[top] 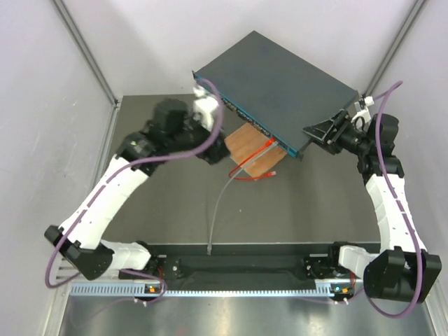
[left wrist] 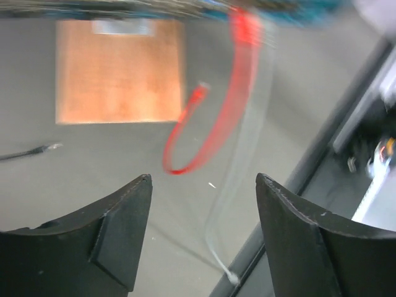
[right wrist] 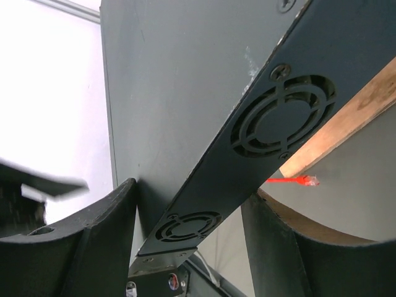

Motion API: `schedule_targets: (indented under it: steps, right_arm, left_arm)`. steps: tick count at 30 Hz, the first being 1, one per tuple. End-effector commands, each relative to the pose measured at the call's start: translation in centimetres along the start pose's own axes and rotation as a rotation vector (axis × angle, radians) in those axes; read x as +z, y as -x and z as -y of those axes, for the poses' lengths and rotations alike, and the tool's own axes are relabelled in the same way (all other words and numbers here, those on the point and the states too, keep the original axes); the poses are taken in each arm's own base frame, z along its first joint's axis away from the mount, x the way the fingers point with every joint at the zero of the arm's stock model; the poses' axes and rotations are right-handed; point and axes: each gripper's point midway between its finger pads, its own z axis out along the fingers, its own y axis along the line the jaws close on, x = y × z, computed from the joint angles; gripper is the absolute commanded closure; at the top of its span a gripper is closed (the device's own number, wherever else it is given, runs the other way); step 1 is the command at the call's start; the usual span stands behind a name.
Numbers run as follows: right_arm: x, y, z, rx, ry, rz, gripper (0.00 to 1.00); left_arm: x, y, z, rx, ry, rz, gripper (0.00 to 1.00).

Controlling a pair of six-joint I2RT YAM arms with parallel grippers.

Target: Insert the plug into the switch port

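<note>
Step in hand: the left tool's retreat from the plug [left wrist: 198, 93]. It is already in and released, so the task looks to be at its end.
Plug: it sits in the front face of the dark box at one end of a curled red cable [left wrist: 185, 164], whose loose other end lies at about 5 o'clock from the wooden board [top: 246, 148] in the top view.
Switch port: one of the row [top: 248, 120] along the front face of the dark box [top: 280, 84], now filled by the plug.
Left tool [left wrist: 201, 179]: its jaws are wide and hold nothing. It hangs above the cable loop, with the plug toward 12 o'clock in its own view.
Right tool [right wrist: 189, 216]: it is spread wide astride the vented side of the box, at the box's 3 o'clock in the top view, probably to steady it.
Next move: the left tool likely goes on drawing back, empty. It would then leave the loose red end where it lies.
Hard to make out:
- The left wrist view is blurred, and the ports smear along its top edge.
- The other sockets are too small to tell free from filled.
- The cable's other end seems to lie loose on the surface.
- Whether the right pads press on the box cannot be told.
Nearby: a grey cable [top: 213, 217] trails toward 6 o'clock.
</note>
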Motion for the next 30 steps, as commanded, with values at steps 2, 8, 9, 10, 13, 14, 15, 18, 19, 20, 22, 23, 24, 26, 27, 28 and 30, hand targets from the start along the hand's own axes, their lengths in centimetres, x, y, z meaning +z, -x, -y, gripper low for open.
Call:
schedule_targets:
  steps: [2,8,9,10,13,14,15,18,19,20,22,23,24,26,27,28,30]
  right_arm:
    - [0.1,3.1,-1.8,-0.295,0.069,0.066,0.35]
    - [-1.3,6.6,-1.2,-0.374,0.015,0.113,0.04]
    - [-1.6,6.7,-1.0,-0.371,0.009,0.109,0.01]
    - [-2.1,7.1,-1.0,-0.394,0.007,0.117,0.00]
    - [-3.7,7.8,-0.2,-0.418,-0.022,0.128,0.00]
    - [-4.8,8.4,-0.4,-0.439,-0.030,0.150,0.00]
    - [-5.3,8.7,-0.4,-0.451,-0.035,0.156,0.00]
    - [-6.9,8.7,-1.4,-0.513,-0.050,0.151,0.00]
    - [-7.3,8.5,-1.8,-0.547,-0.056,0.138,0.00]
    - [-7.4,7.9,-2.5,-0.569,-0.049,0.124,0.00]
    - [-7.7,6.8,-3.0,-0.635,-0.082,0.089,0.00]
    - [-7.4,6.0,-3.4,-0.669,-0.087,0.070,0.00]
    - [-7.4,5.4,-3.7,-0.691,-0.089,0.060,0.00]
    - [-7.3,3.7,-4.8,-0.756,-0.090,0.039,0.00]
    - [-7.3,3.2,-5.0,-0.797,-0.087,0.032,0.00]
    - [-7.2,2.6,-5.0,-0.818,-0.088,0.022,0.00]
    - [-7.3,1.4,-5.7,-0.860,-0.081,0.024,0.00]
  left_arm:
    - [-2.1,2.6,-5.5,-0.261,0.001,0.138,0.25]
    - [-4.9,2.5,-12.7,-0.507,0.125,0.217,0.18]
    - [-5.7,2.0,-14.7,-0.560,0.153,0.224,0.17]
    - [-6.2,1.8,-15.7,-0.590,0.166,0.232,0.16]
    - [-7.8,0.6,-19.0,-0.661,0.241,0.240,0.10]
    - [-8.4,0.3,-19.9,-0.651,0.276,0.243,0.09]
    - [-8.8,0.0,-20.6,-0.653,0.324,0.230,0.02]
    - [-9.5,-0.8,-21.7,-0.617,0.404,0.197,0.01]
    - [-9.7,-1.0,-21.6,-0.614,0.415,0.187,0.01]
    - [-9.8,-1.2,-21.6,-0.587,0.420,0.181,0.01]
    - [-10.4,-1.4,-21.1,-0.558,0.441,0.183,0.01]
    - [-10.7,-1.6,-21.1,-0.528,0.453,0.178,0.01]
    - [-11.3,-1.7,-20.5,-0.507,0.466,0.187,0.01]
    - [-12.6,-1.7,-19.6,-0.455,0.499,0.197,0.01]
    - [-12.7,-2.1,-19.4,-0.448,0.505,0.190,0.01]
    - [-13.0,-2.3,-19.0,-0.438,0.508,0.188,0.01]
    - [-13.7,-2.9,-18.0,-0.411,0.518,0.183,0.01]
